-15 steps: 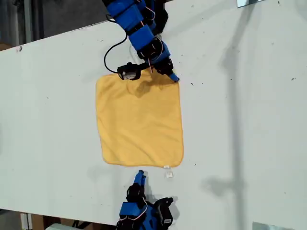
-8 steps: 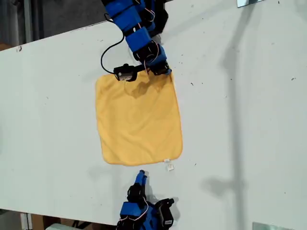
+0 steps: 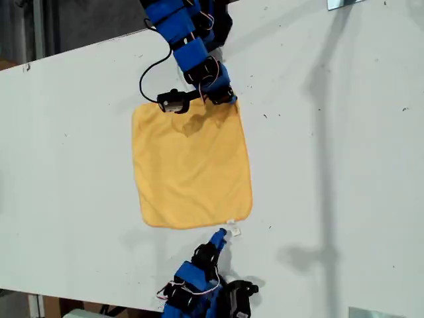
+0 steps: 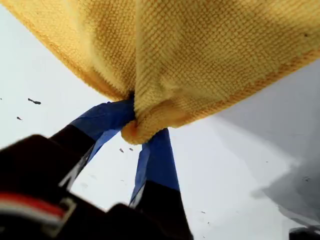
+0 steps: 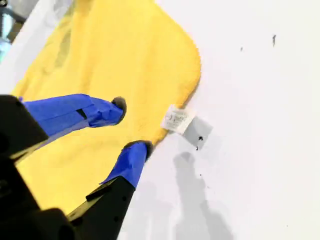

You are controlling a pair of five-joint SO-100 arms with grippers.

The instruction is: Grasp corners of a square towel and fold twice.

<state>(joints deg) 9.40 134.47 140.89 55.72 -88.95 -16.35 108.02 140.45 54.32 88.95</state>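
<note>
My first tool (image 4: 142,131) is clenched on one far corner (image 4: 134,131) of the towel (image 3: 192,165), pinching a bunched fold of cloth. My second tool (image 5: 131,127) is released, its fingers straddling the near hem just beside the white tag (image 5: 176,119).

The towel lies nearly flat on the white worktop (image 3: 331,152). It looks light, limp and slightly grippy, so it should sag and drag if lifted; the hemmed corners seem the firmest holds.

Count: one towel, four corners, one tag, two arms.
</note>
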